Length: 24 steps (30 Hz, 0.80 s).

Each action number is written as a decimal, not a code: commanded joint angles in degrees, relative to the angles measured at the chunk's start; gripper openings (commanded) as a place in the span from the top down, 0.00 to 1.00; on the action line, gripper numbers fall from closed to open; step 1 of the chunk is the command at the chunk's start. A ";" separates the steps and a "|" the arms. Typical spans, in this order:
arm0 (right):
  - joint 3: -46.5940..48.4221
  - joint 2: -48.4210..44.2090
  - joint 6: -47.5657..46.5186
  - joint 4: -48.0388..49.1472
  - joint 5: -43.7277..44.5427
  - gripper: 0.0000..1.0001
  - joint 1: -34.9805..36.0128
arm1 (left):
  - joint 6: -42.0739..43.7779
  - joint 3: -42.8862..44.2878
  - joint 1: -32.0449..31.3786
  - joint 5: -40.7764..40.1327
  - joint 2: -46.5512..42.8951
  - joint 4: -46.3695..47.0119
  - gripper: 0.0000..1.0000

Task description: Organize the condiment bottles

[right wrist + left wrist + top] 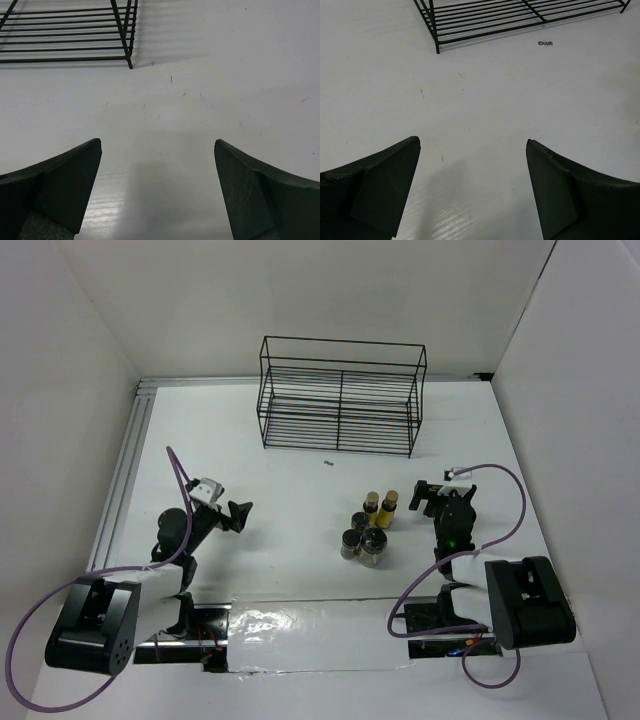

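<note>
Between the left gripper [472, 141] fingers, low in the left wrist view, lies only bare white table [485, 100]. The two dark fingers are spread wide apart and hold nothing. The right gripper [158, 143] is the same in its own wrist view: fingers far apart at the lower corners of the frame, with nothing but the table surface between them.

From above, the left gripper sits left of centre, its open end turned toward the middle of the table. The right gripper sits right of centre, its open end toward the upper left of the frame.

The condiment bottles [367, 530] stand upright in a tight cluster just right of centre, near the right gripper but not touching it, and well apart from the left gripper. The two slim yellow-filled bottles [388, 510] with tan caps stand side by side at the cluster's upper edge. The short dark-lidded jars [351, 544] are on its left side, and the fatter black-lidded jar [373, 550] is at its lower right. Whether the bottles touch one another cannot be told.

A black wire rack [341, 390] stands at the upper centre, well apart from the bottles, and none of them is on it. A small dark speck [328, 463] lies on the table just below the rack. A shiny sheet [300, 632] lies along the bottom between the two arm bases.
</note>
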 commanded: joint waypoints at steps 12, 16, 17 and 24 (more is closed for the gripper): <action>25.48 -14.25 -3.65 -34.85 14.71 0.00 -0.96 | 14.77 15.19 -0.35 20.88 -13.10 -28.78 0.01; 39.98 -17.26 -13.52 -51.96 -4.07 0.00 -1.13 | 9.85 26.52 -2.01 10.10 -11.79 -36.85 0.01; 46.37 -16.03 -13.01 -55.74 -5.31 0.00 -1.13 | 9.41 28.98 -2.80 8.68 -10.39 -41.57 0.01; 66.87 -6.90 -5.19 -81.12 -17.78 0.85 -1.31 | 14.32 38.67 -6.49 5.59 -9.32 -47.60 0.01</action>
